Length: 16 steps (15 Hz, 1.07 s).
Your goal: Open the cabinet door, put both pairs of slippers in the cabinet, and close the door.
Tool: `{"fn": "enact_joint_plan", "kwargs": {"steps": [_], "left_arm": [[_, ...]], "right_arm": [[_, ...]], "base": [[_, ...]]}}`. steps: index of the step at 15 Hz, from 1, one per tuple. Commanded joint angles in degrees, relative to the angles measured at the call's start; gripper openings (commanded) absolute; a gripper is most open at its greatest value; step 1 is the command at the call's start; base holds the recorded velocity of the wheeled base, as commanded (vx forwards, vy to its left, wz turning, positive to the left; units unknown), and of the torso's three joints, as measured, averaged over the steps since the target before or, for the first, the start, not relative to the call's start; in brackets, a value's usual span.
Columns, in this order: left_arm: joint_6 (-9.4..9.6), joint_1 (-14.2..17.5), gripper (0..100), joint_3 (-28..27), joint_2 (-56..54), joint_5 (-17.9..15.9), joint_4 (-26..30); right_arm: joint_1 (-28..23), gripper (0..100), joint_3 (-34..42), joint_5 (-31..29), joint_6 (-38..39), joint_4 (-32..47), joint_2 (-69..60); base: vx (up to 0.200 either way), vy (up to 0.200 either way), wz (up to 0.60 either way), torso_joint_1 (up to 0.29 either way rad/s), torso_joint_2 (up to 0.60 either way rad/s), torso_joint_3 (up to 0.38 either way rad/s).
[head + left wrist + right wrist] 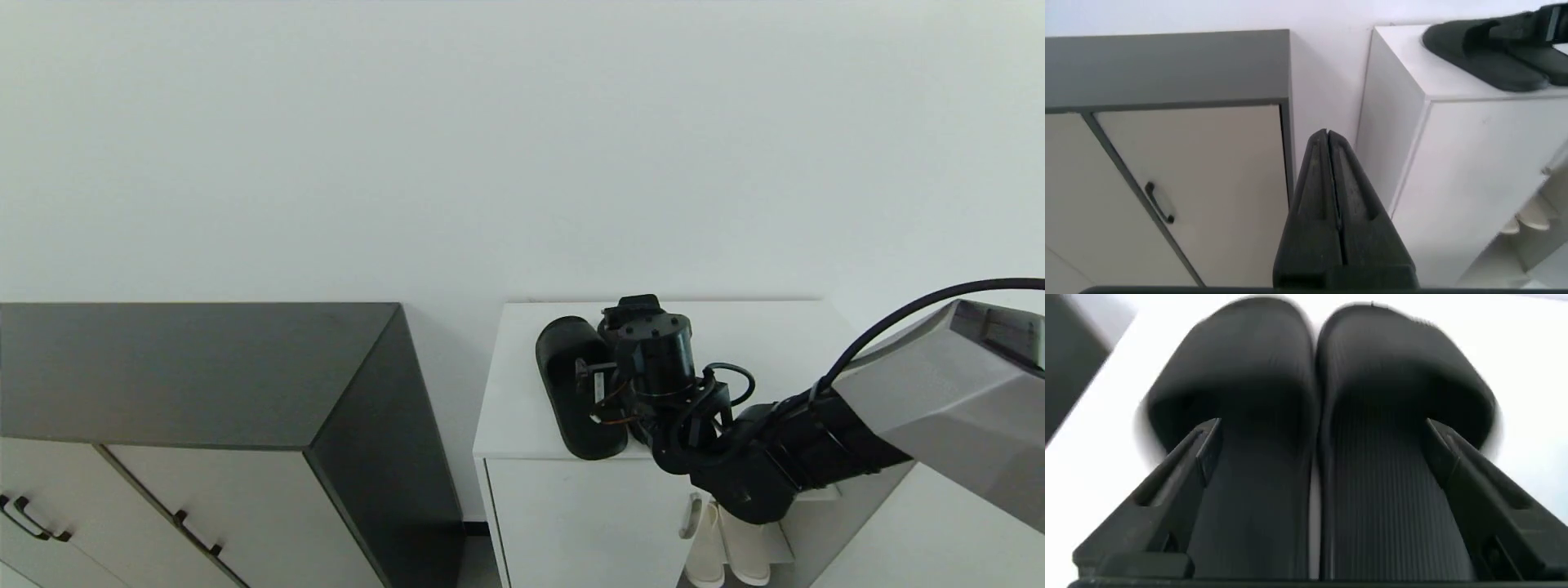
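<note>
Atop the white cabinet (522, 408) the black slippers (571, 392) lie between my right end effector's (1320, 429) spread fingers, ungripped, while white slippers (722, 555) sit inside past what I judge an open door; my left end effector (1328, 143) is closed, empty; stowing and closing remain.

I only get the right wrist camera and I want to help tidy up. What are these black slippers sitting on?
Observer: The black slippers lie on top of a white cabinet, near its front edge.
Operator: Is there another pair somewhere?
Observer: Yes, a white pair stands on a shelf inside that same cabinet, which is open on that side.
Operator: What about the other end effector?
Observer: The left end effector is shut with nothing in it, low in front of a dark-topped cabinet beside the white one.
</note>
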Motion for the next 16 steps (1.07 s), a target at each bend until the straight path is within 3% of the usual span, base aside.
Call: {"fn": "enact_joint_plan", "kwargs": {"steps": [1, 9, 10, 16], "left_arm": [[-0.05, 0.0, 0, 0.0, 0.01, -0.01, 0.01], [-0.05, 0.0, 0, 0.0, 0.01, -0.01, 0.01], [-0.05, 0.0, 0, 0.0, 0.01, -0.01, 0.01], [-0.05, 0.0, 0, 0.0, 0.01, -0.01, 0.01]], "right_arm": [[0.07, 100, -2.75, -0.02, 0.01, 0.08, 4.14], [-1.78, 100, -6.09, 1.65, 0.19, -1.41, 7.39], [-1.95, 0, -6.17, 1.65, 0.1, -2.55, 7.66], [-1.87, 0, -6.0, 1.38, 0.1, -3.17, 7.31]], "base": [[0.0, 0.0, 0.0, 0.0, 0.0, 0.0], [0.0, 0.0, 0.0, 0.0, 0.0, 0.0], [0.0, 0.0, 0.0, 0.0, 0.0, 0.0], [0.0, 0.0, 0.0, 0.0, 0.0, 0.0]]}}
